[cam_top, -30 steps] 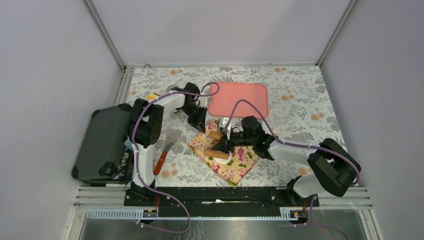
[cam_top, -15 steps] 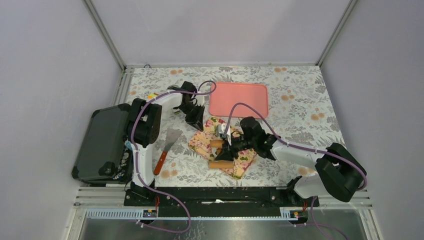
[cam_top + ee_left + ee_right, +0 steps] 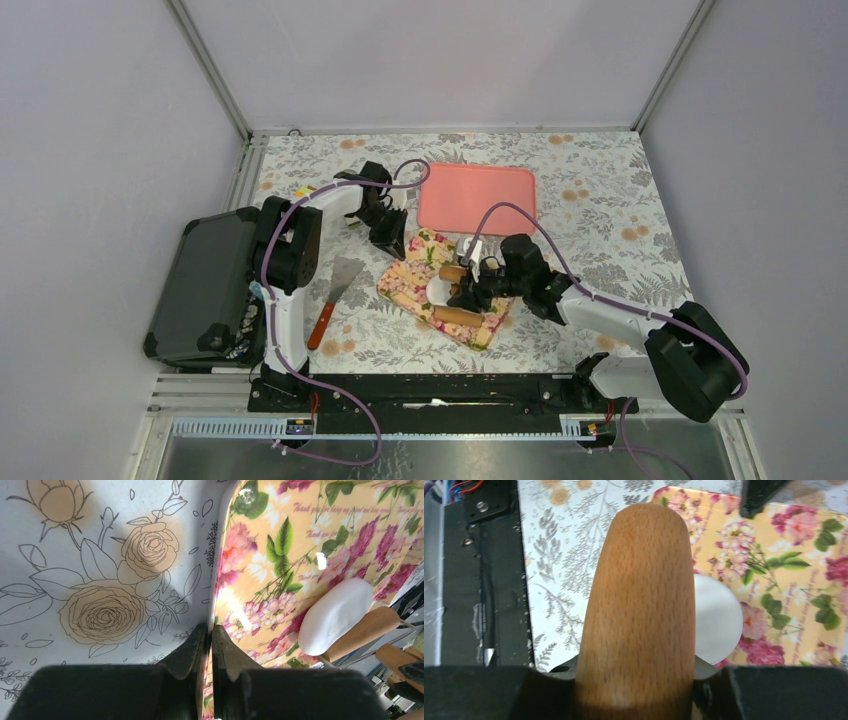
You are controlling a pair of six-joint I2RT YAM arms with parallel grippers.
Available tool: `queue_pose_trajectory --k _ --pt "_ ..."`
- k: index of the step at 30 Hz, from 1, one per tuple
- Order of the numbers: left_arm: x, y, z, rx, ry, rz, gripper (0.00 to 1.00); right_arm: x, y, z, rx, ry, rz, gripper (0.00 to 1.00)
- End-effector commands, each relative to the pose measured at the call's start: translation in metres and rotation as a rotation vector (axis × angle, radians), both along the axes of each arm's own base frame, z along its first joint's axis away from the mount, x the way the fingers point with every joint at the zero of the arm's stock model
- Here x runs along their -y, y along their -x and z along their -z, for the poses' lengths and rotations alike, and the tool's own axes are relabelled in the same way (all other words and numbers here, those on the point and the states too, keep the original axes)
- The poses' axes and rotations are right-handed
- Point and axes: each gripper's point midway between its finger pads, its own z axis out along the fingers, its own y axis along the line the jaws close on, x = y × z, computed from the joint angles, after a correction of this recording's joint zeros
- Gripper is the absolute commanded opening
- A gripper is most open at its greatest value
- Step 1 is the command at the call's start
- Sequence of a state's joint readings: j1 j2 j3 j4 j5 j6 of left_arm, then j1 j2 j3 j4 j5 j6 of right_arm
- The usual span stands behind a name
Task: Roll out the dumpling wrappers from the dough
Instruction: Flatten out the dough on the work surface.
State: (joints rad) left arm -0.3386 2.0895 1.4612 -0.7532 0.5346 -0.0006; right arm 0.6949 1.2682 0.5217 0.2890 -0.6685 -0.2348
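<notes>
— How far are we?
— Our right pincer (image 3: pixel 639 685) clamps the brown wooden rolling pin (image 3: pixel 639 590); our left pincer (image 3: pixel 210 645) pinches the yellow floral mat's (image 3: pixel 270 580) edge.
— The white dough (image 3: pixel 719 620)?
— Mid-mat, partly flattened. We judge the rolling unfinished, nothing cut yet.

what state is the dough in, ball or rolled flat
Neither yet: the dough lies as a thick, partly flattened white lump on the floral mat, partly hidden by the rolling pin.

Soft, even light falls from above. The top view is sharp, with faint shadows beside the arms on the desk (image 3: pixel 600 210). Ahead of the left tool (image 3: pixel 210 645), white glare spots dot the glossy floral mat (image 3: pixel 280 555), and the tool itself is dark and blurred. The rolling pin (image 3: pixel 639 595) in the right tool (image 3: pixel 636 690) looks slightly soft, its near end dimmer.
</notes>
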Motion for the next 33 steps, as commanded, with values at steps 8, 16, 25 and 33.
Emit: queue_pose_trajectory --k 8,16,25,33 --pt "-0.022 -0.012 0.024 0.057 -0.11 -0.014 0.0 -0.001 -0.061 -0.016 0.19 0.009 0.168 0.0" --pt "-0.022 -0.012 0.025 0.056 -0.107 -0.01 0.0 0.002 -0.077 -0.042 0.313 0.039 0.17 0.0" --pt "-0.021 -0.011 0.025 0.053 -0.103 -0.007 0.0 -0.014 -0.047 -0.064 0.201 -0.061 0.019 0.0" --pt "-0.018 -0.008 0.023 0.049 -0.075 0.022 0.0 -0.033 -0.077 -0.137 0.136 -0.311 0.107 0.0"
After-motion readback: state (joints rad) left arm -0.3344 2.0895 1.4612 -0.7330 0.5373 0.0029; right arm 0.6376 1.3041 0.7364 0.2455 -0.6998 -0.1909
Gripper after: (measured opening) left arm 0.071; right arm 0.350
